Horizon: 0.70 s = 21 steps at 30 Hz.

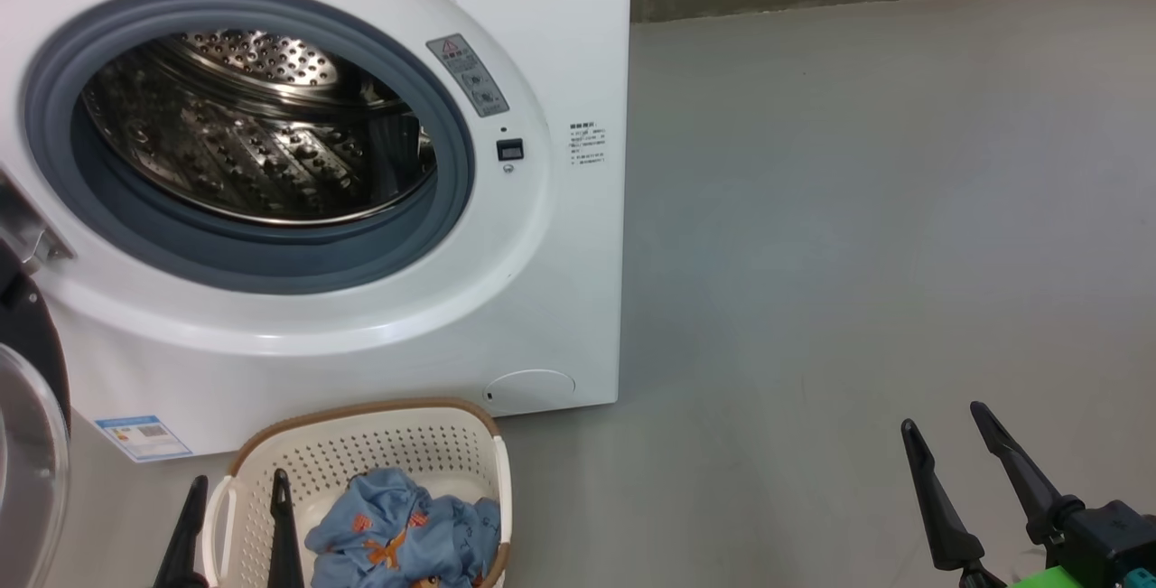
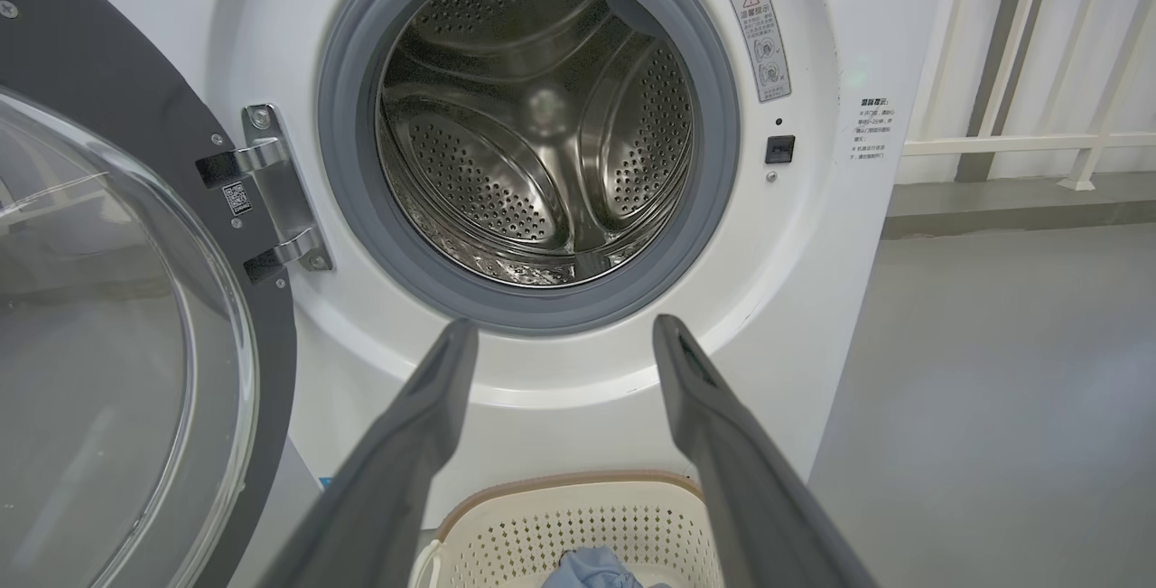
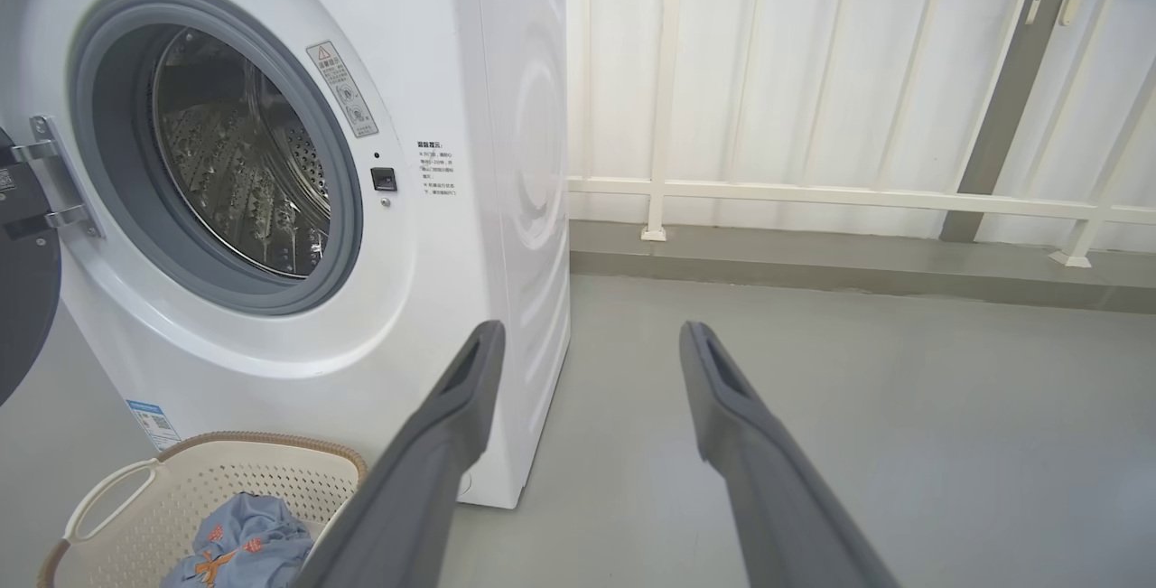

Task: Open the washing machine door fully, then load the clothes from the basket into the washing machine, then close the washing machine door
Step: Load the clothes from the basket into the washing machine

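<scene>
**Door open, clothes in basket**

The big white washing machine (image 1: 533, 281) fills the upper left. Its round door (image 1: 32, 407) hangs wide open at the left edge. The cream basket (image 1: 397, 439) sits on the floor (image 1: 813, 209) in front, bottom left, with blue clothes (image 1: 397, 534) inside. The left end effector (image 1: 240, 478), by the basket's left side, is wide open and holds nothing. The right end effector (image 1: 942, 416), bottom right, is wide open and empty too.
</scene>
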{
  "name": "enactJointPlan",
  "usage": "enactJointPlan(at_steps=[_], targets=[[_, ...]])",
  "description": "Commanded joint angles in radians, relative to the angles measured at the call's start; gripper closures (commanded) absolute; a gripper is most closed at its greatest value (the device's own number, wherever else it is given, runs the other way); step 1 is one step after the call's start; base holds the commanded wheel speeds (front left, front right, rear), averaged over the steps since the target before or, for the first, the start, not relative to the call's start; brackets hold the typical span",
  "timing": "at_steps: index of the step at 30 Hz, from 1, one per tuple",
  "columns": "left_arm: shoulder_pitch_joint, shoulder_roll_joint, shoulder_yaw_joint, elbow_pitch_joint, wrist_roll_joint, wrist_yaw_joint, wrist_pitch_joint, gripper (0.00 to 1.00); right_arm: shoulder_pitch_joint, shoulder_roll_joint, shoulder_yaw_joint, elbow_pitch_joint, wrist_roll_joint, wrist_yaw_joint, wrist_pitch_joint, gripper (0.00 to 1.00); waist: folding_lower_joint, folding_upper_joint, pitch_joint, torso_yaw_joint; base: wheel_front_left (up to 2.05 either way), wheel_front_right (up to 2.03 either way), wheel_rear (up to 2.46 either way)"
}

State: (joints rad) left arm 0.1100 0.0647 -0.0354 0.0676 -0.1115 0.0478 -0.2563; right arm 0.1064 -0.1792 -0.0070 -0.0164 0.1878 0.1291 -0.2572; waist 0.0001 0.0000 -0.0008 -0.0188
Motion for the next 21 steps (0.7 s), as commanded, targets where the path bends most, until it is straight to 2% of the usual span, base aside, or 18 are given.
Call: enactJointPlan(at_steps=[1, 21], targets=[[-0.038, 0.017, 0.03, -0.02, 0.003, 0.007, -0.006, 0.0, -0.023, -0.017, 0.023, -0.021, 0.014, 0.002, -0.005, 0.0, -0.0001, 0.0, 0.0, 0.001, 0.69, -0.69, 0.0], [-0.024, 0.019, 0.009, 0.008, -0.006, 0.004, -0.005, 0.0, -0.027, -0.023, 0.035, -0.021, 0.014, 0.002, -0.005, 0.0, -0.0001, 0.0, -0.006, 0.007, 0.07, -0.07, 0.0]])
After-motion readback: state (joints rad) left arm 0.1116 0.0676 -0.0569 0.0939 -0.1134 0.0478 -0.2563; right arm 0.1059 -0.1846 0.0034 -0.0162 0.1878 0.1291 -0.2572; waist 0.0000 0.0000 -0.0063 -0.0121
